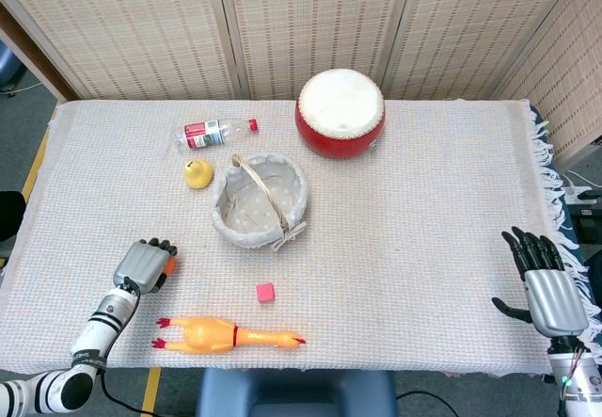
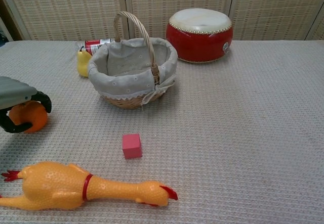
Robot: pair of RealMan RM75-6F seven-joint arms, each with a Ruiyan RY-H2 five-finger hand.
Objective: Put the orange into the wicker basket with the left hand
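Left hand [image 2: 17,102] fingers curl over the orange [image 2: 29,117] on the surface, gripping for lift to wicker basket [image 2: 132,70]. Right hand [image 1: 548,285] idle, fingers spread, empty.

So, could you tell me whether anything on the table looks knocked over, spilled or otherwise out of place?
Only the plastic bottle stands out: it lies on its side at the far left, beyond the pear. No spill shows. The wicker basket and red drum sit upright.
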